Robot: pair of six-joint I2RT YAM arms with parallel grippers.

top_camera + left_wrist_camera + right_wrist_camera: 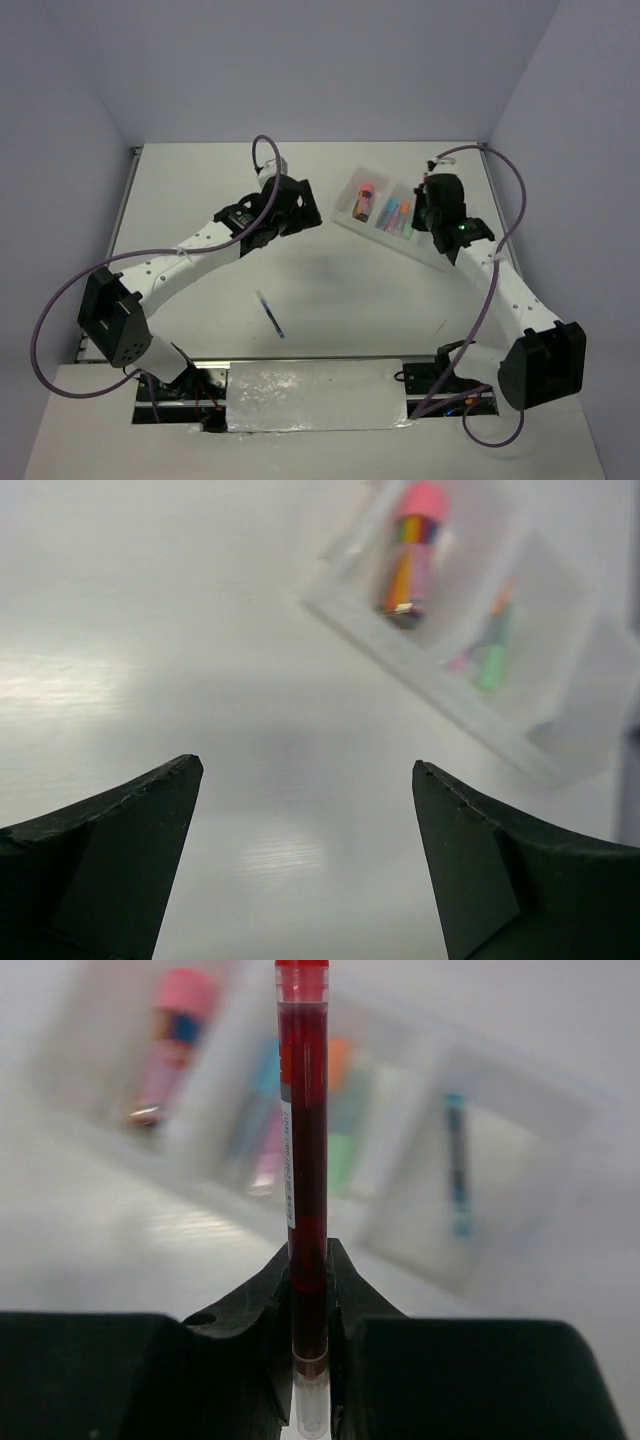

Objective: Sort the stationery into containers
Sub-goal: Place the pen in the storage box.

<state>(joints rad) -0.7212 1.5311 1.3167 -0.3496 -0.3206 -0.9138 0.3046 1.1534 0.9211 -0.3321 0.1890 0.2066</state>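
**Red pen clamped above the tray, left gripper wide and empty**

Up at the far right of the white table (330,290) lies the long white translucent plastic tray (341,212), set at an angle, with three compartments in a row. The left-end compartment holds the short brown cylinder with a pink cap (364,197), alone. The middle one carries the stubby markers (395,215); the right wrist view shows orange and green on one side, light blue and a pinkish purple on the other, all blurred. In the third compartment the same view picks out a thin blue pen (457,1160) lying lengthwise.

The right gripper (308,1270) hangs over that right end of the tray, jaws pinched tight on a thin red pen (305,1160), which sticks straight out past the fingertips.

The left gripper (305,770) sits just left of the tray, fingers spread wide, nothing between them, bare table below.

A thin dark-blue pen (270,313) lies loose near the table's front edge, left of centre, well apart from the tray.
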